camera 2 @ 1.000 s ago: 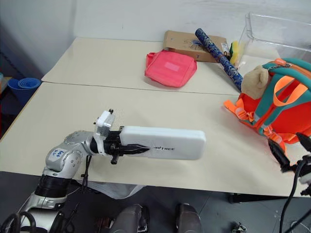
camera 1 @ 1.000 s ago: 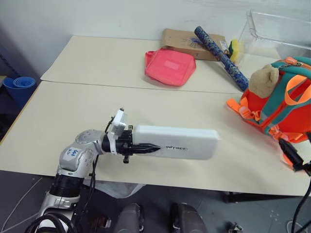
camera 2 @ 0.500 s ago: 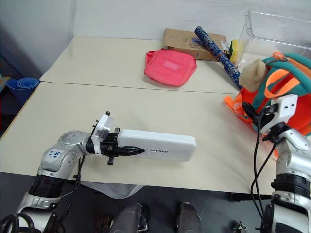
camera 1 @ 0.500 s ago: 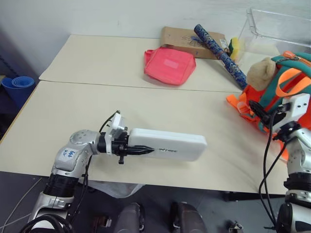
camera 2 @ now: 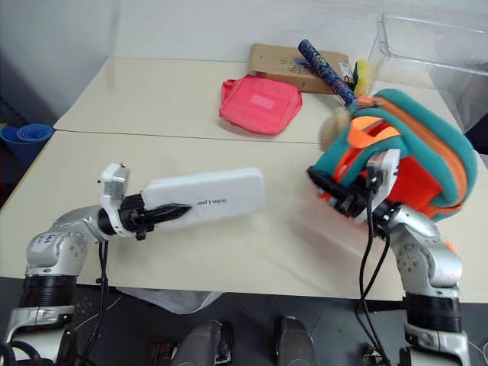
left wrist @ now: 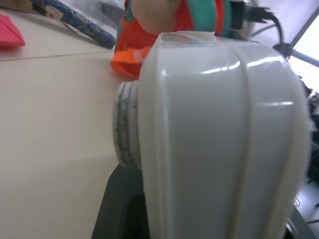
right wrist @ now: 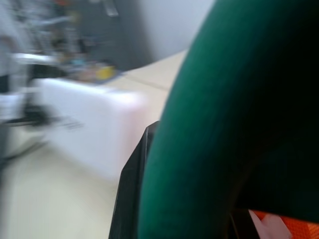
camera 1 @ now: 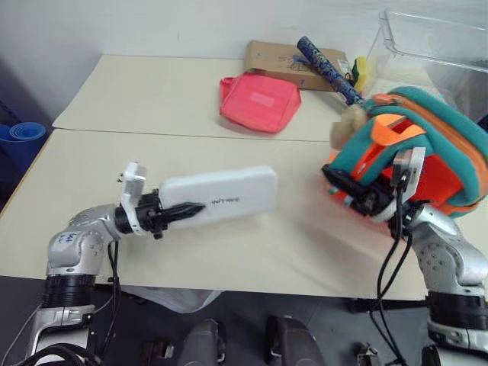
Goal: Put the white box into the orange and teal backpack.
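The white box [camera 1: 221, 197] hangs a little above the table, long side across, its right end tipped slightly up. My left gripper [camera 1: 181, 210] is shut on its left end; the box's end [left wrist: 219, 124] looms close in the left wrist view. The orange and teal backpack [camera 1: 427, 149] stands at the right, tilted and blurred, its tan bear head [camera 1: 352, 120] facing the box. My right gripper [camera 1: 345, 187] is at the backpack's left side, shut on a teal strap [right wrist: 224, 124]. A short gap separates box and backpack.
A pink-red pouch [camera 1: 259, 103] lies on the far table half. Behind it are a flat cardboard box [camera 1: 284, 56] and a blue patterned roll [camera 1: 328, 61]. A clear plastic bin [camera 1: 435, 42] stands at the back right. A blue tub [camera 1: 19, 137] sits on the floor at left.
My right gripper swung in from the right, closed on the backpack and pulled it left and up. The left gripper carried the box to the left and tipped its far end up.
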Robot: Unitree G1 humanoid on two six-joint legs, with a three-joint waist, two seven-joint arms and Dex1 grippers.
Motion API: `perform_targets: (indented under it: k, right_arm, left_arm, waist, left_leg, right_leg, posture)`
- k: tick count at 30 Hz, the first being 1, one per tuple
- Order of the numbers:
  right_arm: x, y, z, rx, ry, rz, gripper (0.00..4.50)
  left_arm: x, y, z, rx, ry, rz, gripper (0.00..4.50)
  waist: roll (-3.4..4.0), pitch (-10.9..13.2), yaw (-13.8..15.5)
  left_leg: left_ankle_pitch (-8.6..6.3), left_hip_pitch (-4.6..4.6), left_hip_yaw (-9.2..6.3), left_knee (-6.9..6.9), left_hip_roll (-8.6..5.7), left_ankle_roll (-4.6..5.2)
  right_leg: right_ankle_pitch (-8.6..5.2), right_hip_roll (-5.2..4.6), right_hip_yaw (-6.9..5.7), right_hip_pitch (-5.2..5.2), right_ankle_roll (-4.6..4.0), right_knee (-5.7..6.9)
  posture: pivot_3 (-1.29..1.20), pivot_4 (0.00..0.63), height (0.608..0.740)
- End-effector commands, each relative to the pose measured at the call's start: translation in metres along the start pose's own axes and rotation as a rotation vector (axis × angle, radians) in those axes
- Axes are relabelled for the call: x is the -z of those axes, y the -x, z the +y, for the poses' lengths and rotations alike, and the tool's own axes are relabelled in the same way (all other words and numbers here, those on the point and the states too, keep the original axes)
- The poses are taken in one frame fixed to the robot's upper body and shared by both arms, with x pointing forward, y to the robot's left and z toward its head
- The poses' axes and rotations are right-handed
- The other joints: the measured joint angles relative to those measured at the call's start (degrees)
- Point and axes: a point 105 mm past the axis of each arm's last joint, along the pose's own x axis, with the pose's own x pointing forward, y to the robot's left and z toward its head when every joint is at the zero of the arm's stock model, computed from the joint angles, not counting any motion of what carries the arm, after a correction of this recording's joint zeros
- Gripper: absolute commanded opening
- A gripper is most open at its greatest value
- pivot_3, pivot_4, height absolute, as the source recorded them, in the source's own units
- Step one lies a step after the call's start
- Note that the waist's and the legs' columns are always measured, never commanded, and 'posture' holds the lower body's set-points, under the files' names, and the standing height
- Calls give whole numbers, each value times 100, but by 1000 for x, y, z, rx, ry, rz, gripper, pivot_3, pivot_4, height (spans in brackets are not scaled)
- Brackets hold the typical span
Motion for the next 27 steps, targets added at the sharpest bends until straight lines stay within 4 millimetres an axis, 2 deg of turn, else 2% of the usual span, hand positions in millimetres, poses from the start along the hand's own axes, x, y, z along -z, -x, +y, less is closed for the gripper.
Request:
perform_targets:
  k: [1,3,5,8,11,17,21,27]
  right_arm:
    - [-14,5,51,-204,-120,25,16]
    - [-13,16,66,-239,-176,100,16]
    - [-12,24,70,-237,-202,152,16]
    - [-10,41,61,-168,-236,205,16]
    - [-6,50,49,-116,-224,237,16]
    - [3,55,42,-127,-237,295,16]
    - [5,54,40,-132,-226,301,16]
    - [6,51,37,-126,-210,289,16]
  left_arm:
    - [-27,10,-5,1,-60,-59,1209]
    - [-35,11,-10,12,-75,-73,1209]
    - [-42,11,-14,26,-90,-94,1209]
    - [-58,8,-24,57,-111,-148,1209]
    - [-63,-3,-29,83,-142,-163,1209]
    - [-73,-53,-23,145,-244,-182,1209]
    - [-68,-86,-31,267,-315,-106,1209]
    - [-48,-102,-23,304,-422,101,1209]
  waist:
    - [-2,1,10]
    - [-3,1,44]
    - [-13,5,80]
    - [-18,6,92]
    - [-19,5,122]
    - [-21,6,249]
    - [-23,5,251]
    - [-24,6,235]
  left_leg:
    - [-1,0,-1,0,0,1]
    - [-3,-1,-5,1,-2,5]
    - [-6,-2,-6,1,-5,9]
    - [-10,-3,-9,4,-5,14]
    - [-12,-3,-9,6,-11,17]
    - [-11,-12,-9,22,-18,18]
    - [-9,-28,-8,33,-22,25]
    - [-9,-28,-1,38,-25,31]
  right_leg:
    - [0,-1,-1,1,0,0]
    - [0,-5,-2,2,0,-4]
    - [0,-8,-3,2,0,-13]
    - [0,-11,-3,4,0,-24]
    - [0,-15,-4,6,0,-24]
    - [3,-10,-8,3,5,-16]
    - [11,1,-9,1,20,-12]
    - [14,13,-11,1,25,-12]
  posture:
    - [0,150,740]
    - [0,150,740]
    - [0,150,740]
    - [0,150,740]
    - [0,150,740]
    - [0,150,740]
    - [0,150,740]
    - [0,150,740]
